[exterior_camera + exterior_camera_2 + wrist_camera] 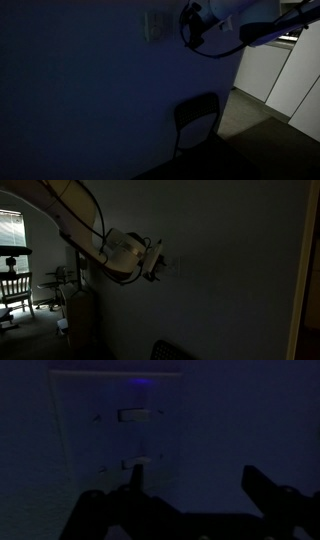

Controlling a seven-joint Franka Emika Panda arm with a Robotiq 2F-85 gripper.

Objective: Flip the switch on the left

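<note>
The room is dark. A pale switch plate (118,422) sits on the wall, with a rocker (140,414) near its upper part and another (140,461) lower down. The plate also shows in both exterior views (157,25) (176,268). My gripper (195,480) is open, its two dark fingers spread wide; one fingertip lies just below the lower rocker, the other is off the plate over bare wall. In the exterior views the gripper (190,22) (157,268) is held close beside the plate, at the wall.
A dark chair (197,118) stands against the wall below the switch. White cabinets (290,75) stand beyond the wall's corner. Another chair (14,285) and a window are in the far room. A black cable loops off the arm (215,50).
</note>
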